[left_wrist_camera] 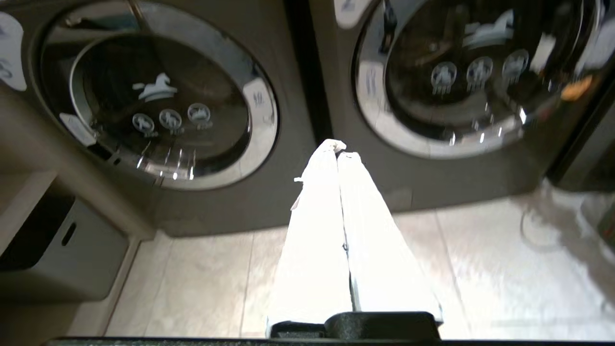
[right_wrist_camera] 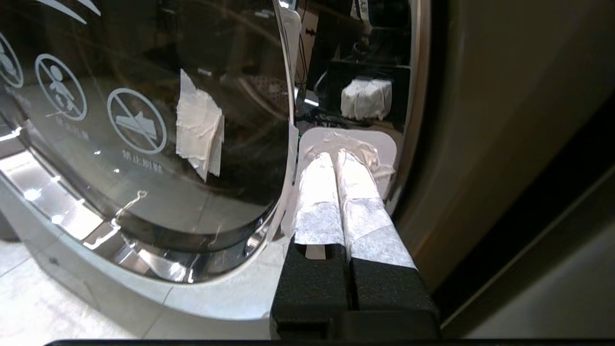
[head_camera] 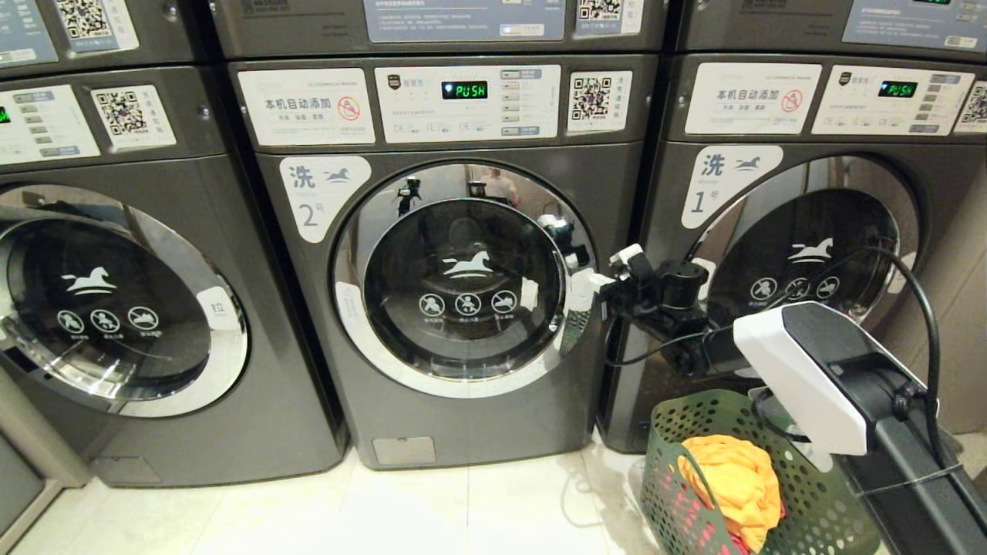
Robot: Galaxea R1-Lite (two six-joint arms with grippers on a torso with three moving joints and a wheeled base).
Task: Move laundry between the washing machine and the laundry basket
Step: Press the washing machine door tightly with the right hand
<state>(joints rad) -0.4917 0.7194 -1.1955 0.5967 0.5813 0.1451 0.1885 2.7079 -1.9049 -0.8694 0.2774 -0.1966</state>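
Observation:
The washing machine (head_camera: 455,420) marked "2" stands in the middle, its round chrome-rimmed door (head_camera: 463,285) closed. My right gripper (head_camera: 592,284) is shut and empty; its taped fingertips (right_wrist_camera: 321,166) press against a white patch (right_wrist_camera: 384,144) on the door's right rim. The dark green laundry basket (head_camera: 671,432) sits on the floor at the lower right, under my right arm. In it lies laundry (head_camera: 736,478), a yellow-orange garment on top with red-pink cloth beneath. My left gripper (left_wrist_camera: 338,148) is shut and empty. It hangs over the floor and points at the gap between two machines.
Machine "1" (head_camera: 810,231) stands to the right, behind my right arm, and a third machine (head_camera: 116,308) to the left. A solid grey bin (left_wrist_camera: 57,254) sits under a shelf beside that left machine. Pale floor tiles (head_camera: 463,509) lie before the machines.

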